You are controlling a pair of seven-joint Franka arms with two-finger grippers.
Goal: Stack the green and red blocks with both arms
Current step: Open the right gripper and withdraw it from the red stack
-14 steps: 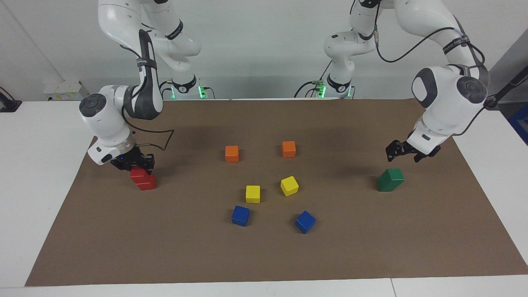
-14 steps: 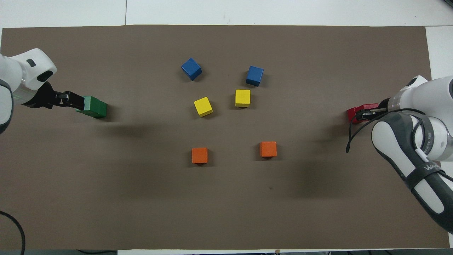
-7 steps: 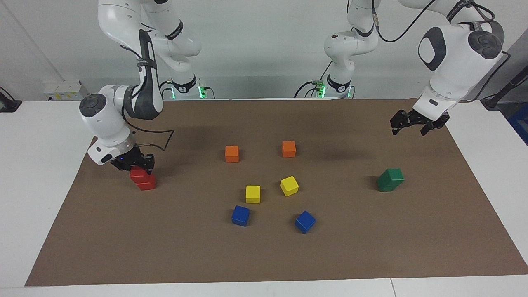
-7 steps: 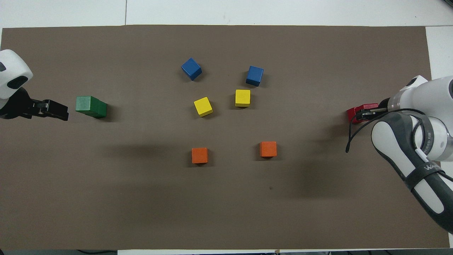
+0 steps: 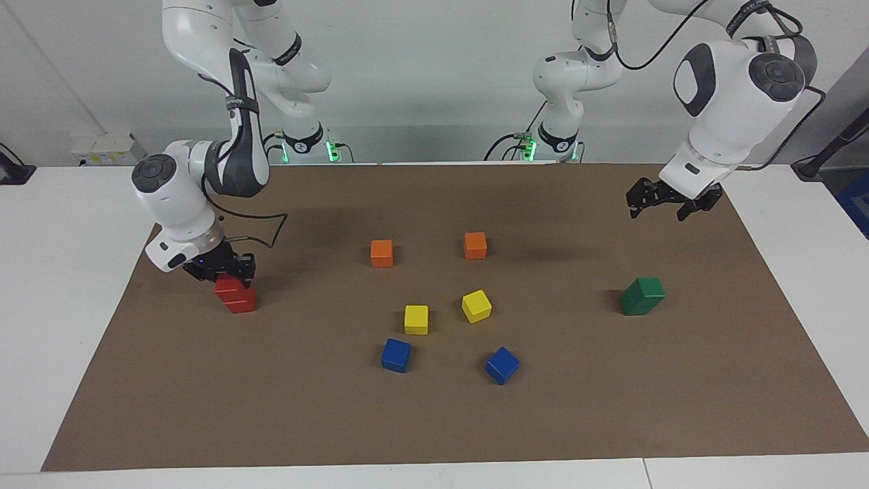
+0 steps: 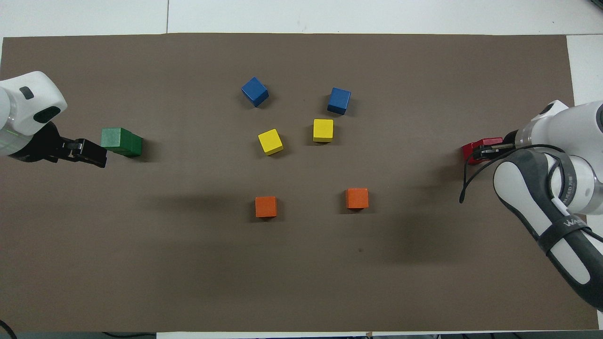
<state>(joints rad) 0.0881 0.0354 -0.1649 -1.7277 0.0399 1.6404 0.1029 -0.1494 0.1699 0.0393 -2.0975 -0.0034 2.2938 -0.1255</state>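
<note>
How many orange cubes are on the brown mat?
2. One orange cube lies toward the right arm's end; the other orange cube lies beside it, toward the left arm's end. Both are nearer the robots than the yellow cubes.

My white table (image 5: pixel 41 285) carries a brown mat (image 5: pixel 434 421) across most of its top. On the mat: a red stack (image 5: pixel 235 296) near the right arm's edge, a green stack (image 5: pixel 641 296) near the left arm's edge, and mid-mat two orange cubes (image 5: pixel 382 252), two yellow cubes (image 5: pixel 416 319), two blue cubes (image 5: pixel 396 355).

Matt brown paper mat (image 5: pixel 611 407)
</note>
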